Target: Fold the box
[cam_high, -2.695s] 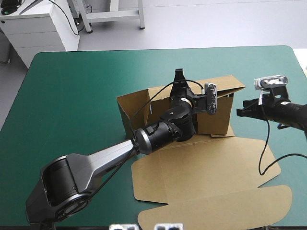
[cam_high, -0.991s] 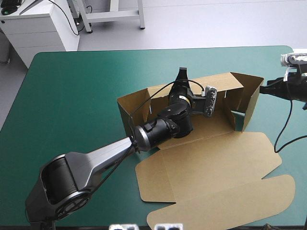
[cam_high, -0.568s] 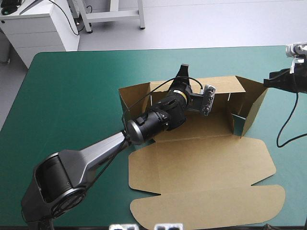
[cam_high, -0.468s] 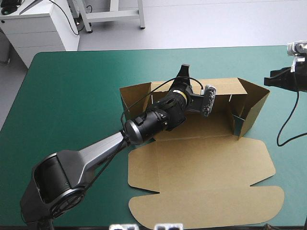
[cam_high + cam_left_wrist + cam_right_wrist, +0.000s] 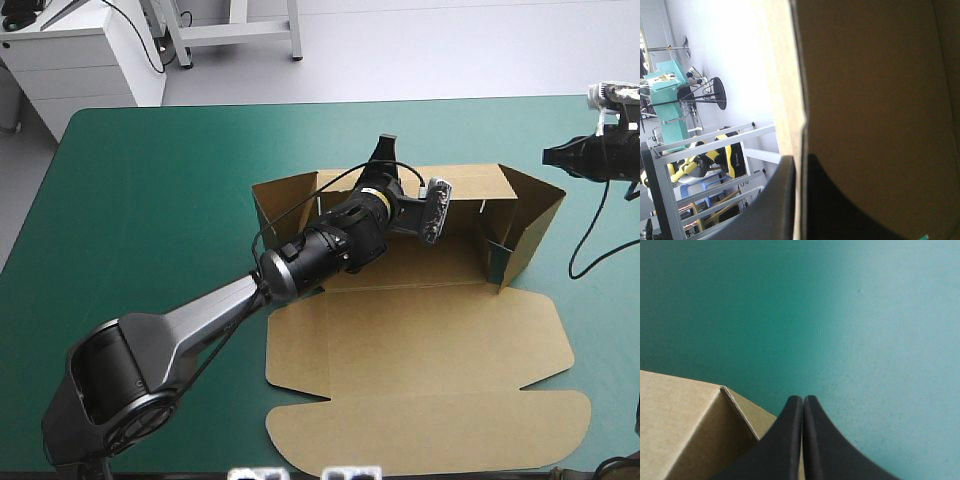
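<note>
left arm: silver-grey tapered shell; black round joints | right gripper: black curved fins

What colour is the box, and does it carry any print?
Plain brown board with no print; the box shows best in the high view.

We log the box as even brown all over, the cover a flat, unpatterned teal-green, the fingers black, and the left arm grey along its lower length, turning black toward the wrist.
</note>
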